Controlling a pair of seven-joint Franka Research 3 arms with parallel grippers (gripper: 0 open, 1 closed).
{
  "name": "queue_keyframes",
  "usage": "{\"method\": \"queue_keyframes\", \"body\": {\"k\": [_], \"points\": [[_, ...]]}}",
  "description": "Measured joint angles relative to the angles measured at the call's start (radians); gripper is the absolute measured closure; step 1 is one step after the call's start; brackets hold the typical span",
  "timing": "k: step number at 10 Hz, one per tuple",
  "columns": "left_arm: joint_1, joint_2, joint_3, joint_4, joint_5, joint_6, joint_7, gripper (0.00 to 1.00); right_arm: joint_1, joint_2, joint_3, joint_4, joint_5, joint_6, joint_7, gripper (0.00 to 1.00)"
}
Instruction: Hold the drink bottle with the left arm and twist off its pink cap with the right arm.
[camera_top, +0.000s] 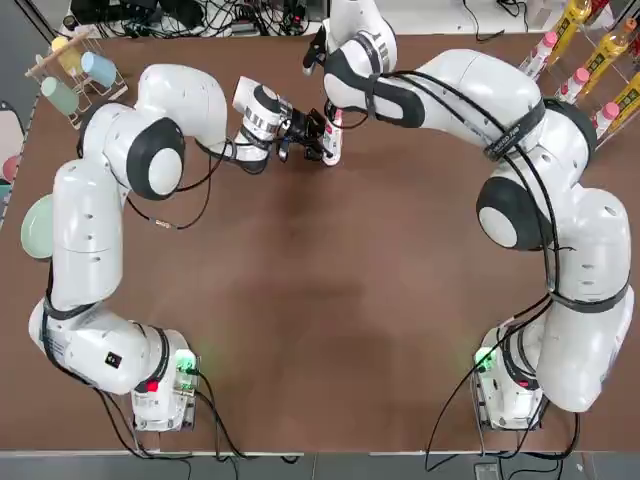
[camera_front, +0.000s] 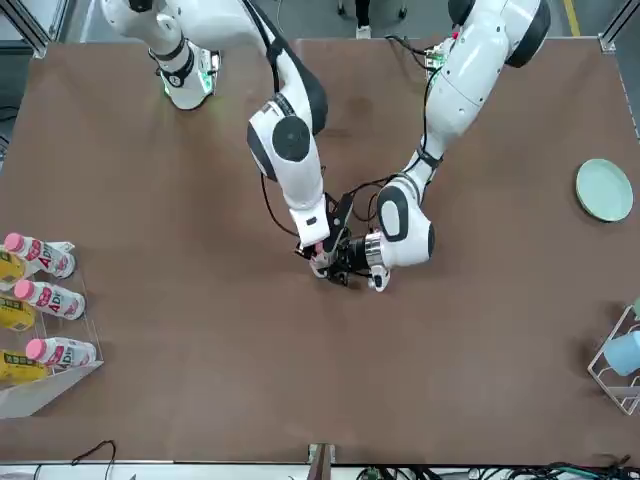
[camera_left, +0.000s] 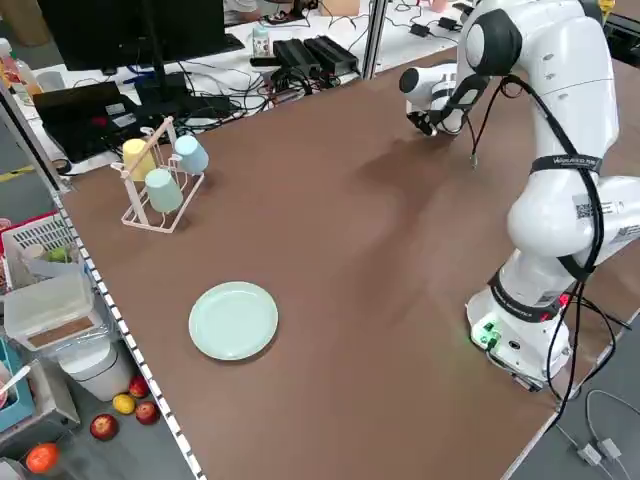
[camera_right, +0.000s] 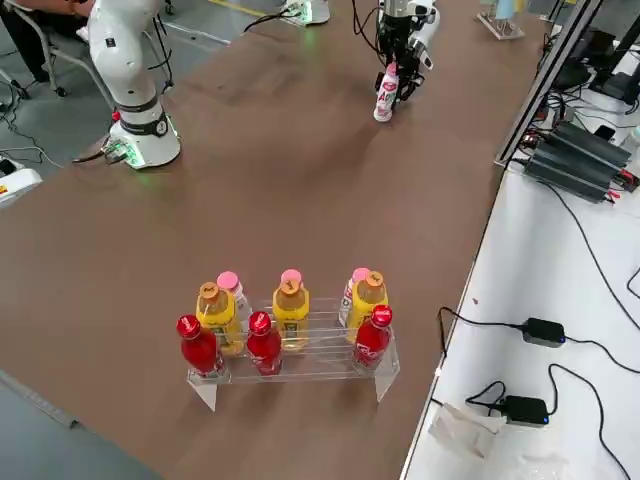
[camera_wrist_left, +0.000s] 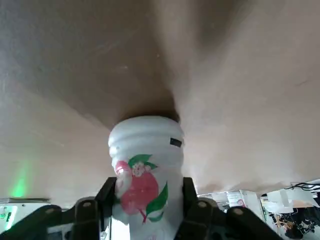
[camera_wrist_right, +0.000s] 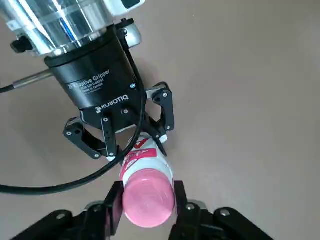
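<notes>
The drink bottle (camera_top: 332, 143) stands upright on the brown table at its far middle. My left gripper (camera_top: 312, 138) reaches in from the side and is shut on the bottle's body; in the left wrist view its fingers (camera_wrist_left: 106, 194) press both sides of the red-and-green label (camera_wrist_left: 142, 187). My right gripper (camera_wrist_right: 146, 200) comes down from above and is shut on the pink cap (camera_wrist_right: 147, 196), one finger on each side. In the right side view the bottle (camera_right: 384, 98) stands under both grippers, its neck hidden by the fingers.
A clear rack of yellow, red and pink-capped bottles (camera_right: 290, 330) stands at the table's right edge (camera_top: 590, 60). A cup rack (camera_top: 75, 65) and a green plate (camera_top: 38, 225) lie at the left. Black cables trail along the right arm (camera_top: 500, 130).
</notes>
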Motion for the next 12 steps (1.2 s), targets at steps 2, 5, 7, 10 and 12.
{"method": "queue_keyframes", "body": {"k": [2,5,7,10,12], "points": [[0.000,0.000,0.000,-0.001,0.000,-0.001,0.003,0.43,-0.001,0.000,-0.001,0.000,-0.002,0.000,-0.002,0.44],[0.002,0.000,0.000,-0.002,0.000,-0.003,0.007,0.43,-0.001,0.000,-0.001,0.000,-0.001,0.000,-0.002,0.26],[0.003,0.000,0.000,-0.002,0.000,-0.004,0.007,0.43,0.000,0.000,-0.001,0.000,-0.001,0.000,0.010,0.30],[0.004,0.001,0.000,-0.002,0.000,-0.005,0.008,0.43,0.006,0.000,0.001,0.000,-0.001,0.000,0.022,0.44],[0.004,0.001,0.000,-0.002,0.000,-0.005,0.008,0.43,0.006,0.000,0.001,0.002,-0.001,0.000,0.023,0.51]]}}
